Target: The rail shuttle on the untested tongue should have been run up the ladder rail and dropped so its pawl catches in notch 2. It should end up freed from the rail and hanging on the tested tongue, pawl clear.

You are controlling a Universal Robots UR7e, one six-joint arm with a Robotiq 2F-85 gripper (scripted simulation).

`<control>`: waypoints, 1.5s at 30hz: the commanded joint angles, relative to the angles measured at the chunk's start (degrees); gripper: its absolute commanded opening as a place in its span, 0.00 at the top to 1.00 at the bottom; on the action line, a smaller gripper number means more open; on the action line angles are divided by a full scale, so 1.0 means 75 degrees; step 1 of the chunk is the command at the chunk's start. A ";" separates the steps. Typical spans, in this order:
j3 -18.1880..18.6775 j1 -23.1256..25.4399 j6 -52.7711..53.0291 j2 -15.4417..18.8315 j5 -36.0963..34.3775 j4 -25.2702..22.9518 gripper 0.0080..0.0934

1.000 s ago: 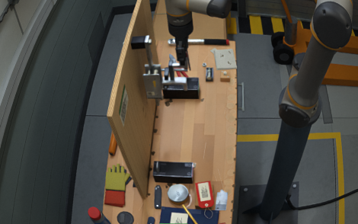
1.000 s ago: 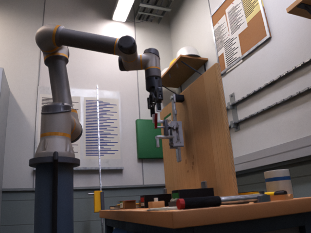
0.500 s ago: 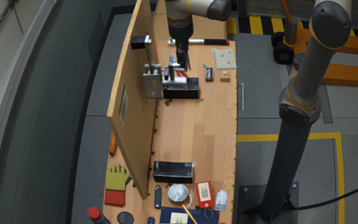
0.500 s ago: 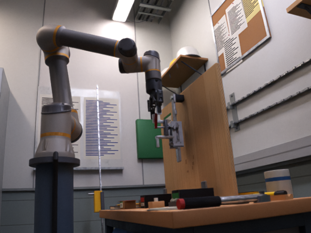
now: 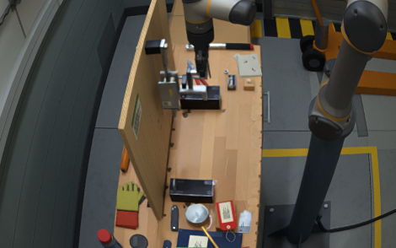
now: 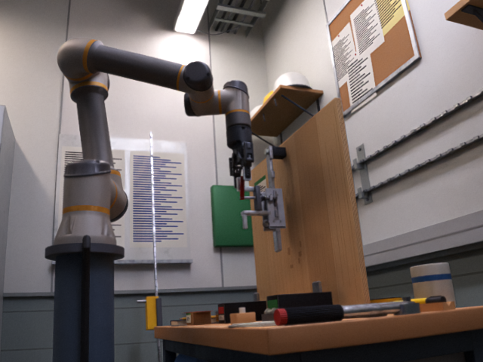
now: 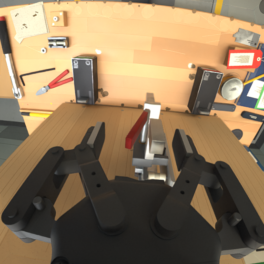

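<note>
The grey metal shuttle point(image 6: 274, 208) sits on the vertical ladder rail point(image 6: 269, 167) fixed to the upright wooden board, below the rail's black top cap point(image 6: 277, 152). A red-tipped lever point(image 7: 137, 129) sticks out from the shuttle's upper part, and a grey handle point(image 6: 249, 214) juts out lower down. My gripper point(image 7: 138, 142) hangs open just above the shuttle, its fingers either side of the red lever, holding nothing. Two black tongue blocks stand on the bench at the board's foot, one on each side of the rail point(image 5: 200, 98). The rail's notches and the pawl are hidden.
The upright wooden board point(image 5: 145, 109) divides the bench lengthwise. On the bench lie red pliers point(image 7: 54, 82), a red-handled tool point(image 6: 335, 311), an Allen key point(image 7: 34, 73), a red tag point(image 5: 225, 214), a round metal tin point(image 5: 196, 213) and gloves point(image 5: 128, 202).
</note>
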 commanded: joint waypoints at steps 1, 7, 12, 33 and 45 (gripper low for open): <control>0.0000 0.0000 0.0000 -0.0001 0.0000 -0.0009 0.18; 0.0022 0.0000 0.0000 0.0010 0.0000 -0.0042 0.18; 0.0033 0.0000 0.0000 0.0015 0.0000 -0.0058 0.18; 0.0039 0.0000 0.0000 0.0018 0.0000 -0.0067 0.20; 0.0039 0.0000 0.0000 0.0018 0.0000 -0.0067 0.45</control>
